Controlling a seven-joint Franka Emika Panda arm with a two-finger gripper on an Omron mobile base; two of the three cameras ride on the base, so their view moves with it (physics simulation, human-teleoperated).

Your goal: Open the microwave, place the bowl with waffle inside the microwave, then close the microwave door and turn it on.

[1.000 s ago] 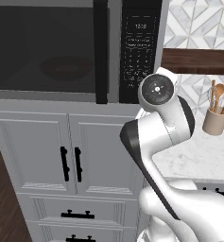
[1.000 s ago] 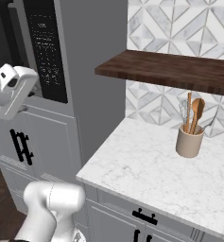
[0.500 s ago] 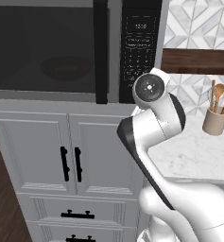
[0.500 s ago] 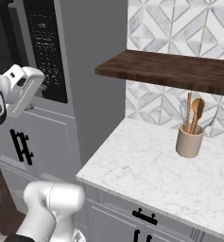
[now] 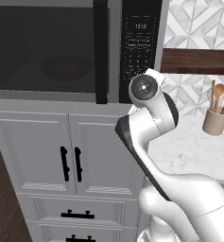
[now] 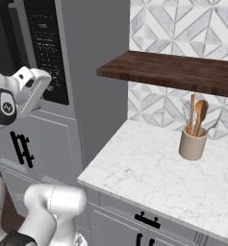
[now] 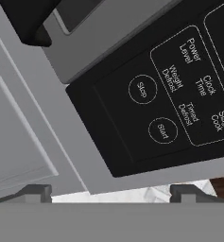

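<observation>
Door point(image 5: 47, 47) shut, bowl point(image 5: 66, 67) dimly visible behind its window inside the microwave point(image 5: 80, 49). We're on the last step: our gripper point(image 7: 111, 191), fingers spread wide and empty, faces the control panel point(image 7: 151, 104). Next we press the Start button point(image 7: 162, 130).

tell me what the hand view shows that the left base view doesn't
Hand view alone: readable button labels, the round Stop button and Start button, with the open claw just short of the panel. Left base view alone: the bowl dim behind the shut microwave door, the cabinet doors and the utensil cup. Both: the black control panel and the door's bar handle.
</observation>
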